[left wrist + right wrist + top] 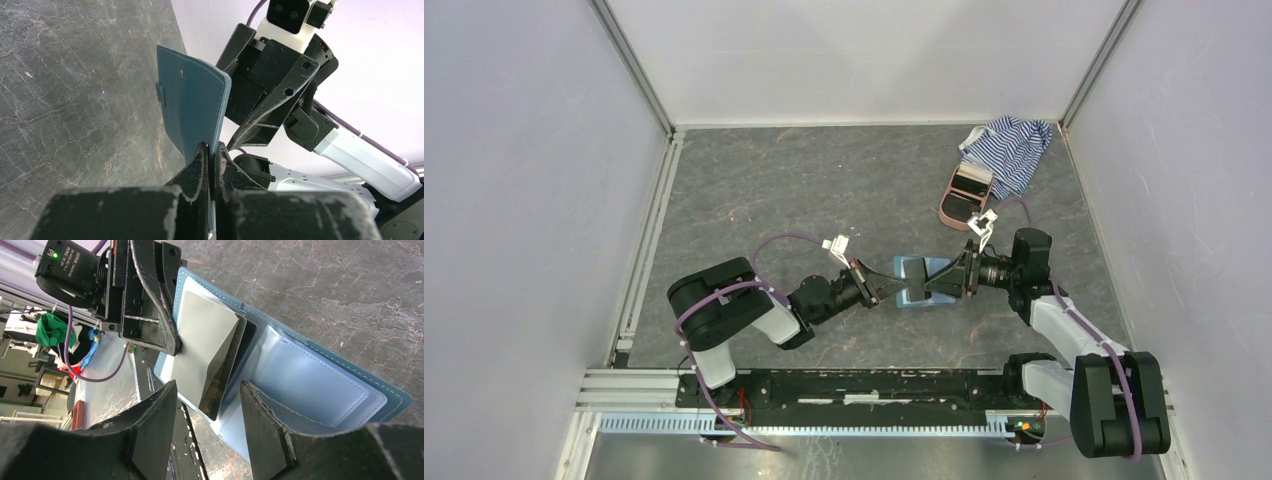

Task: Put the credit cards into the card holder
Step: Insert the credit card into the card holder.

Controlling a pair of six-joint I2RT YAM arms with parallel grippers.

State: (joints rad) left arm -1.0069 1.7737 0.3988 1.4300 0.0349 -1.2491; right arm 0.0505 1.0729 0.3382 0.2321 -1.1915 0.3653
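Mid-insert, I'd say: right claw [207, 390] gaping open astride the thin greyish plastic credit cards [205, 340], which sit half-tucked in the teal-blue folding card holder [325, 385] over the grey stone-look table [774, 180], nearer its front edge, with the left claw [211, 149] clamped on its flap, so next probably needs a straight push deeper, and there's no readable writing.

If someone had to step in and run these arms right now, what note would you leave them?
Left gripper: shut on the edge of the card holder, holding it open.
Right gripper: open, jaws either side of the credit cards, gripping nothing.
Done: at least two cards lie against the holder's pale inside.
To do: check they sit fully in a pocket, which I cannot tell, then close the holder.
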